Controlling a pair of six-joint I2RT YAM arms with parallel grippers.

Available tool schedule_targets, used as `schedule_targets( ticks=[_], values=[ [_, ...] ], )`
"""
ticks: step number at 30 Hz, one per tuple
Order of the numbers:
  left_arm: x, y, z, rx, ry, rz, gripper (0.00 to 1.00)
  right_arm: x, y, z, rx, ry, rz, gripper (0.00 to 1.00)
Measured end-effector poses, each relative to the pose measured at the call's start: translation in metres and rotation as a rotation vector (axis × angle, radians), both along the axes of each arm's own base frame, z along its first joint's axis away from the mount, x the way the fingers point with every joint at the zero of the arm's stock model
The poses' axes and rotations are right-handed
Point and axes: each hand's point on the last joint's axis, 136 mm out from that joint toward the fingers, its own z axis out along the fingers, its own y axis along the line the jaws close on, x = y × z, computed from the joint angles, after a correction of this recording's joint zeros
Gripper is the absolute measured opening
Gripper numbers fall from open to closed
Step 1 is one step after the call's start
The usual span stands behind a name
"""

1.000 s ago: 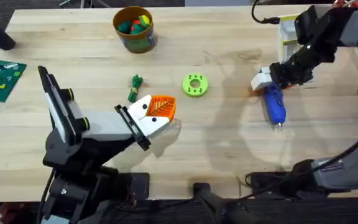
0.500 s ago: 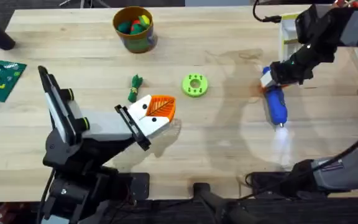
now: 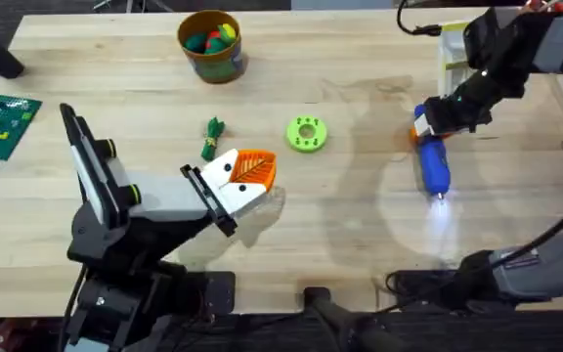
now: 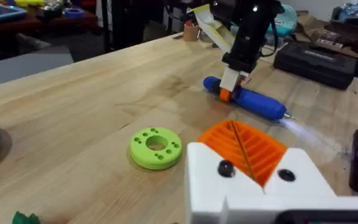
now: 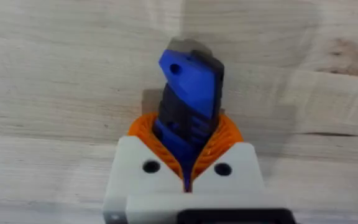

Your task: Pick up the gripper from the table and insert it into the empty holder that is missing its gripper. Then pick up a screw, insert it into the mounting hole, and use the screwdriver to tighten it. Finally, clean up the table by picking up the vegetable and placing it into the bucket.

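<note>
Right hand [image 3: 428, 125] clenched on screwdriver [image 3: 434, 164] rear end near bench's right edge; lift level, bit clear of wood.

Left gripper [image 4: 253, 158] seen at 6 o'clock, white fingers with orange ribbed pads [image 4: 244, 143], pads pressed together, nothing held between. Lime-green disc [image 4: 156, 147] with holes lying flat on wooden table [image 4: 86, 112], at 9 o'clock of gripper, near but apart. Blue screwdriver [image 4: 247, 101] at 12 o'clock of gripper, clamped near rear end by right gripper [image 4: 232, 84]; tip light lit, glow cast on table. Green scrap [image 4: 25, 218] at 7 o'clock edge.
</note>
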Motion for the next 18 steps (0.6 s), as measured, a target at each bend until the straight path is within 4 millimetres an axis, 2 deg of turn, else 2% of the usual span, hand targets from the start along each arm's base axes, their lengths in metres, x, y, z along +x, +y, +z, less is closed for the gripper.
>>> schedule_targets(
  ticks=[6,7,12,18],
  values=[
    [0.0,0.0,0.0,0.0,0.0,0.0,0.016,0.0,0.002,0.008,0.009,-0.008,0.001,0.03],
    [0.0,0.0,0.0,0.0,0.0,0.0,0.016,0.012,0.002,0.031,0.008,-0.074,0.002,0.03],
    [0.0,0.0,0.0,0.0,0.0,0.0,0.016,0.045,0.005,0.098,-0.003,-0.281,0.018,0.03],
    [0.0,0.0,0.0,0.0,0.0,0.0,0.016,0.064,0.019,0.177,-0.007,-0.5,0.061,0.03]
  ],
)
